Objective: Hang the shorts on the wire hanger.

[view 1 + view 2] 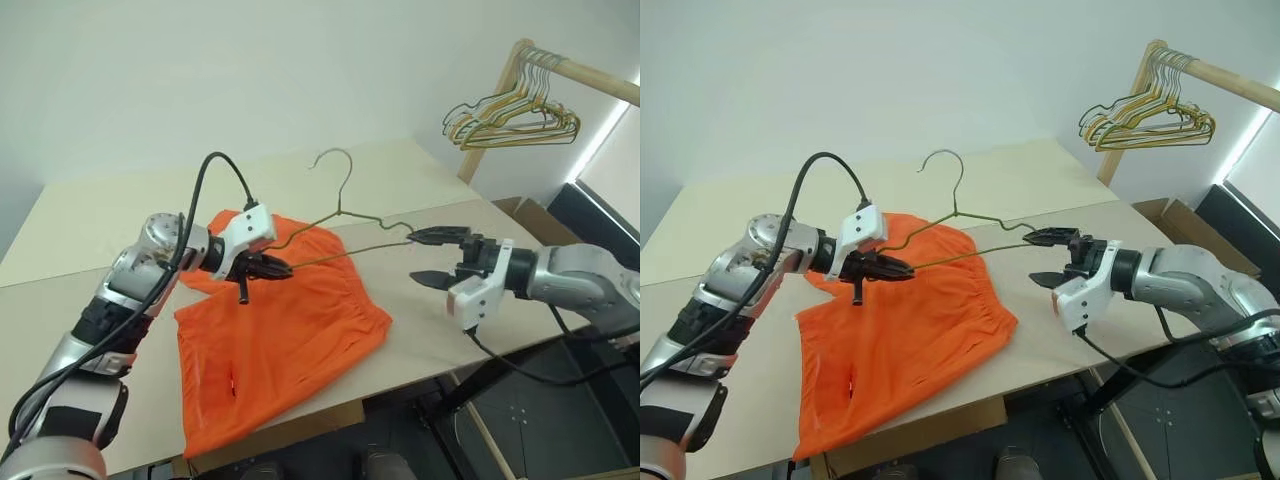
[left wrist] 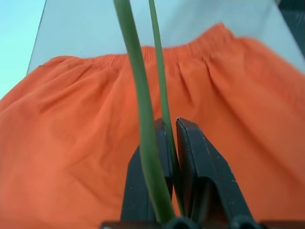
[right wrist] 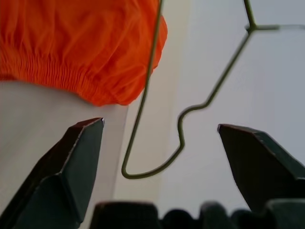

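Thin wire of the wire hanger (image 1: 345,215) is pinched at one end by the closed left gripper (image 1: 268,267) above the soft, limp shorts (image 1: 270,330) lying on the table (image 1: 80,225), while the right gripper (image 1: 436,257) stands wide open and empty near its other end, so the shorts seem best taken at the waistband.

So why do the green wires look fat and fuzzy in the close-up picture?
In the left wrist view the wire hanger sits right against the lens, so it blurs and looks thick; the shorts behind are softly blurred too. In the left eye view the same wire looks thin and sharp.
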{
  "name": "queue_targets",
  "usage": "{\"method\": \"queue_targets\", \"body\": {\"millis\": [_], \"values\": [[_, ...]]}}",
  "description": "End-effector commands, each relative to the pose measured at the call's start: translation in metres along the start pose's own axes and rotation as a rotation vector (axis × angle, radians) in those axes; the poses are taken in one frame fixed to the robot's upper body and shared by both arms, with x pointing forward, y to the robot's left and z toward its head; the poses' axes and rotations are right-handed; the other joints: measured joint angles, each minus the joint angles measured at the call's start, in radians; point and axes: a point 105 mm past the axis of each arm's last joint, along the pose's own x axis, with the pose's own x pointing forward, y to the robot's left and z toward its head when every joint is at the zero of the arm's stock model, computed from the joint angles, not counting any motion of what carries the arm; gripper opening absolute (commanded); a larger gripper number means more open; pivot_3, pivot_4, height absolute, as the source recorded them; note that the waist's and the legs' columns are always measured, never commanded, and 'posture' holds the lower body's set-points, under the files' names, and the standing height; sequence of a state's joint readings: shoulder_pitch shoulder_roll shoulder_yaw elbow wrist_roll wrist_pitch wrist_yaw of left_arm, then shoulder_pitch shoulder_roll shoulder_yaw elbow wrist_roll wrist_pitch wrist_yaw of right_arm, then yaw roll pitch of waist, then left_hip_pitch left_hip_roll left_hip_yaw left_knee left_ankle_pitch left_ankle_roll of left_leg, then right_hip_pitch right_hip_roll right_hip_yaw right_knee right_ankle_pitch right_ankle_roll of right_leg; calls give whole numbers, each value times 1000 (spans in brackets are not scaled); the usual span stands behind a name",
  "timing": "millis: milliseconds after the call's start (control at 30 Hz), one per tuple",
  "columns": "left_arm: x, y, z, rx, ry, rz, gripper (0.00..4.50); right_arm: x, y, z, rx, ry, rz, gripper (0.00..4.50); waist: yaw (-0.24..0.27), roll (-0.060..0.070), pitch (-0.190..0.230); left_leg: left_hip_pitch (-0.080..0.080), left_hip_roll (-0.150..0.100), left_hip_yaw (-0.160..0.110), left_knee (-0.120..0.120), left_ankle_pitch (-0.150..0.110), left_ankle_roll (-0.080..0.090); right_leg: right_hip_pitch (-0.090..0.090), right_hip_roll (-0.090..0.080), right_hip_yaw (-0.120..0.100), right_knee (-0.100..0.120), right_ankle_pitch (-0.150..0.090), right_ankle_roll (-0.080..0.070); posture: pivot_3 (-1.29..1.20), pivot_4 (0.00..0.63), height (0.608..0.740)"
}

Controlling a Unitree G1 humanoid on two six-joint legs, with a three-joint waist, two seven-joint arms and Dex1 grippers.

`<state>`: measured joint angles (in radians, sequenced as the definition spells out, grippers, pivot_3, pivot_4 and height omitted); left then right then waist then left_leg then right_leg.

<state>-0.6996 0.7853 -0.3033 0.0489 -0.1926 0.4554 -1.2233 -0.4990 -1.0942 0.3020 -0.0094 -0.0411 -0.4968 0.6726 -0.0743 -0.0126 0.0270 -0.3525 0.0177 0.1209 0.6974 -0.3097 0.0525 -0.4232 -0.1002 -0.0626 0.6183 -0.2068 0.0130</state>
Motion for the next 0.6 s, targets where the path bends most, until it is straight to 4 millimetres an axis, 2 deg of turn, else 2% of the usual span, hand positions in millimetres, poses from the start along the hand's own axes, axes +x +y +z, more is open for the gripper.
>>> {"method": "queue_targets", "body": {"millis": [33, 133, 200, 267, 333, 467, 600], "values": [[-10, -3, 11, 190, -7, -2, 10, 0, -28, 8, 428, 13, 73, 4488, 4, 0, 0, 0, 0, 0, 1, 0, 1, 0, 0, 0, 1, 0, 0, -54, 0, 740], [-11, -6, 19, 186, -56, -22, 10, 7, -26, 6, 584, 77, 226, 4488, 14, 1, 0, -1, -1, -1, 7, -3, 5, 0, -4, -2, 6, 0, -1, -51, 0, 740], [-11, -8, 22, 195, -67, -27, 10, 14, -23, 3, 651, 114, 287, 4488, 25, 1, 0, -1, -1, -1, 9, -9, 16, 0, -6, -3, 7, 0, 0, -46, 0, 740], [-10, -9, 24, 197, -75, -28, 10, 20, -19, 1, 712, 149, 353, 4488, 32, 1, 0, -2, -1, -1, 13, -10, 16, 0, -6, -4, 8, 0, 0, -43, 0, 740], [-10, -9, 26, 193, -86, -25, 10, 28, -12, -5, 730, 183, 422, 4488, 36, 1, 0, -5, -2, -1, 16, -9, 14, -2, -7, -4, 10, 0, 0, -36, 0, 740], [-10, -9, 26, 198, -83, -23, 10, 37, -5, -2, 722, 180, 505, 4488, 39, 1, 0, -14, -3, -1, 21, -9, 14, -7, -7, -5, 10, 2, 3, -22, 0, 740], [-11, -11, 26, 201, -80, -31, 10, 43, -7, 1, 725, 165, 518, 3569, 37, 1, 0, -23, -5, -1, 25, -9, 14, -15, -7, -5, 11, 3, 6, -16, 0, 740]]}}
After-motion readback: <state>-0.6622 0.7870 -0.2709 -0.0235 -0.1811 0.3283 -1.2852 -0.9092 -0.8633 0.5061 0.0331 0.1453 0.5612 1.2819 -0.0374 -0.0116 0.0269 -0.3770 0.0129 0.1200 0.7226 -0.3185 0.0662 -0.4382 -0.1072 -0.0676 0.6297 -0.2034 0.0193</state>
